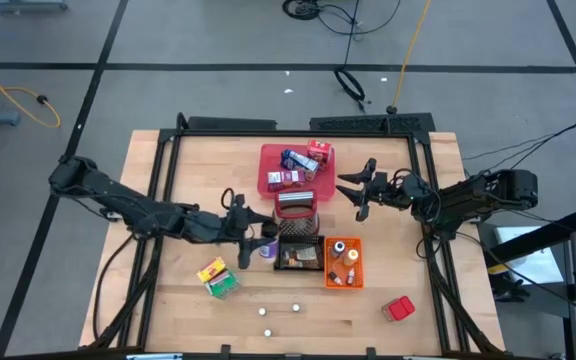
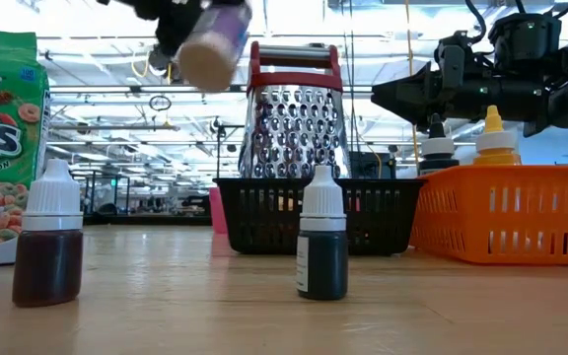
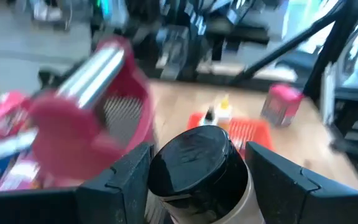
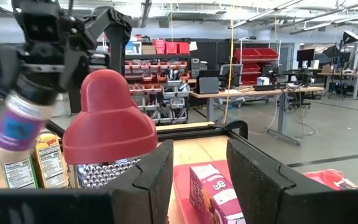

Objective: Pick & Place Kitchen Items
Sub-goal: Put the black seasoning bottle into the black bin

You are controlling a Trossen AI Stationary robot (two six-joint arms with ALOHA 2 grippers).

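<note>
Your left gripper (image 1: 251,233) is clamped on a small shaker jar (image 3: 197,171) with a black lid, held clear of the table just at 9 o'clock of the black wire basket (image 1: 299,250); the low view shows the jar tilted in the air above the basket's near corner. Your right gripper (image 1: 356,190) hangs at 3 o'clock of the red-handled grater (image 1: 296,205), its fingers apart with nothing between them. As for progress, I judge you about midway: the flat red tray (image 1: 268,166) at 12 o'clock already carries several boxes, the orange bin (image 1: 343,262) at 3 o'clock of the basket holds bottles, and the basket has something dark inside. Still loose on the table are the yellow-green cereal boxes (image 1: 216,276) toward 7 o'clock, three small white-capped dropper bottles near 6 o'clock, and the red box (image 1: 399,309) toward 4 o'clock. For room, watch the grater standing between the tray and the basket: it rises just beside your left gripper, so bring the jar down on the basket's side away from it. The open wood along the near edge gives you free space, though the dropper bottles sit near that edge. The table frame's rails run along both sides under your arms.
</note>
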